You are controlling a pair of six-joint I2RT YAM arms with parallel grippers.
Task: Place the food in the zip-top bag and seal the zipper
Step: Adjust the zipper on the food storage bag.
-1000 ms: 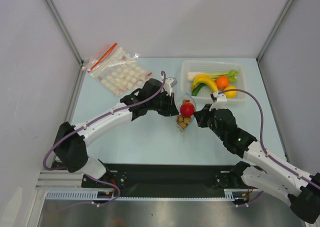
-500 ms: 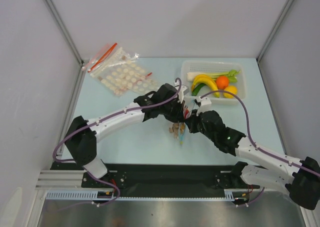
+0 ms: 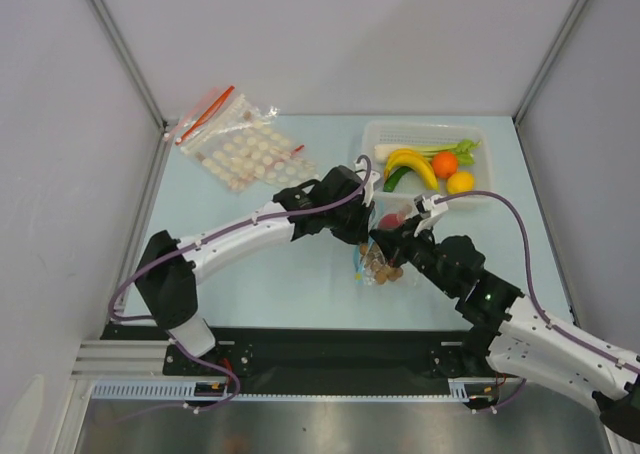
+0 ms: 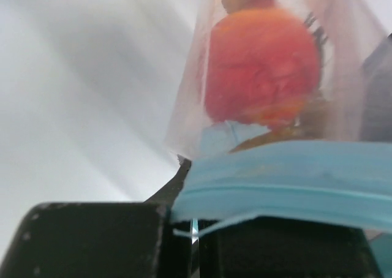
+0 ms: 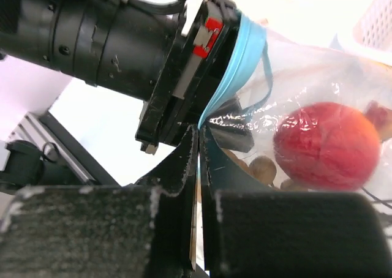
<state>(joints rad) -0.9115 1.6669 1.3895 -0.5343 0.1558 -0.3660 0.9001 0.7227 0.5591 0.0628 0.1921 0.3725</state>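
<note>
Pinching the zipper strip (image 4: 288,180) of the clear bag (image 4: 187,119), the left gripper (image 4: 196,232) has its fingers pressed together, with a sliver of teal showing in the seam between them. The right gripper (image 5: 198,137) is closed too, its tips clamped on the bag's edge just beside the strip and right up against the left gripper's fingers. Both grippers meet near the middle of the table (image 3: 260,284), the two arms reaching in from either side.

The food is inside the bag. The red fruit (image 4: 263,63) sits close behind the strip, filling much of the left wrist view through the plastic. The small brown fruits (image 3: 382,268) lie bunched at the near end of the bag, toward the arm bases. Whether the strip is pressed closed along its length cannot be told.

Behind the grippers, a white tray (image 3: 372,134) holds bananas (image 3: 412,162), an orange (image 3: 445,162) and a lemon (image 3: 461,182). Well apart, at the far left corner, lies a bag of white discs (image 3: 245,152), its zipper strip red.
</note>
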